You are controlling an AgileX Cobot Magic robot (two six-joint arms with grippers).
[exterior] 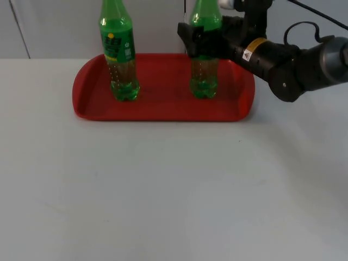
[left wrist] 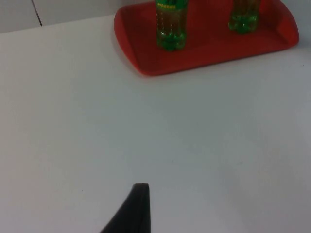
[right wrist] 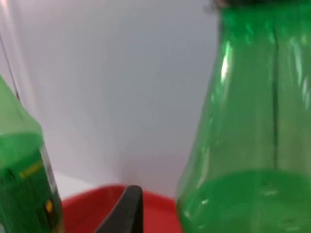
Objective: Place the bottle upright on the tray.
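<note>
A green plastic bottle (exterior: 205, 65) stands upright at the right of the shallow red plastic tray (exterior: 163, 111), upper centre of the top view. The right gripper (exterior: 197, 38) is open around its upper body. A second green bottle with a yellow-green label (exterior: 120, 60) stands at the tray's left. The left gripper waits over the white table (exterior: 163, 190); whether it is spread I cannot tell. A skewed release could likely tip the bottle.

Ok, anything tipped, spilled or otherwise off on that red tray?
Nothing stands out. Both green bottles stand upright on the red tray: the labelled bottle free, the other bottle with the right gripper around its upper body. No spill shows. The left gripper waits over the bare table.
</note>
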